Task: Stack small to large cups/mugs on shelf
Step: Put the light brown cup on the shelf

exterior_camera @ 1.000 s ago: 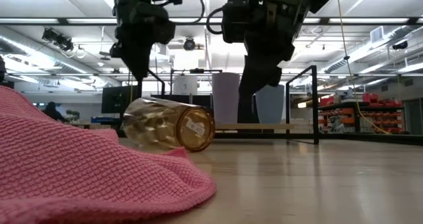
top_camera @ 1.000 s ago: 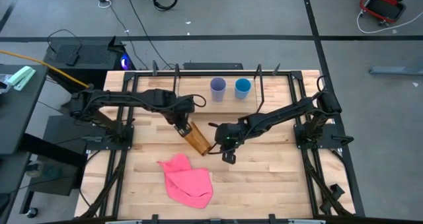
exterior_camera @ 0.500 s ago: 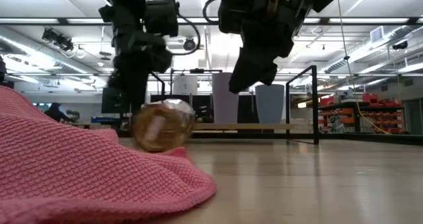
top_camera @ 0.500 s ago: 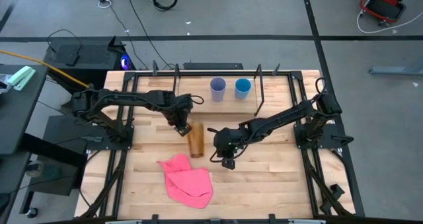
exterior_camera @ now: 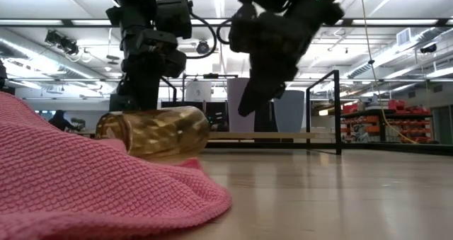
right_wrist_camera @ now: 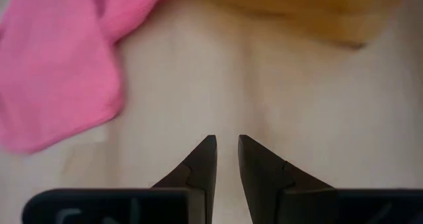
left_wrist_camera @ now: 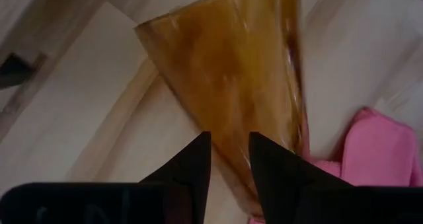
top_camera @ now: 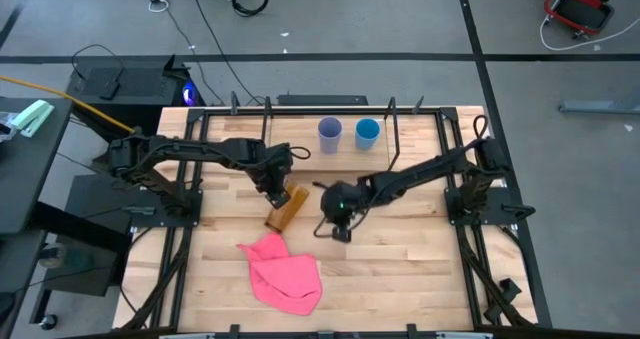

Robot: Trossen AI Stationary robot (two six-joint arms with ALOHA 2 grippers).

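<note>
- Amber cup [top_camera: 285, 207] on its side on desk [top_camera: 400, 259], beside pink cloth [top_camera: 283, 270].
- Left gripper [left_wrist_camera: 229, 159] slightly parted at cup wall, nothing clamped.
- Right gripper [right_wrist_camera: 226, 159] nearby, narrowly parted, empty.
- Likely light, rigid, slick, rolls; best pinched at rim.

Amber-brown translucent cup [top_camera: 284, 208]; lavender cup [top_camera: 330, 134]; bright blue cup [top_camera: 367, 132]; pink cloth [top_camera: 281, 271]; light wood table [top_camera: 400, 259].

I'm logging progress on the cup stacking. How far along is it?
Early. The lavender cup and blue cup stand side by side, unstacked. The amber cup lies on the table beside the pink cloth, the left gripper at it. All stacking remains.
</note>
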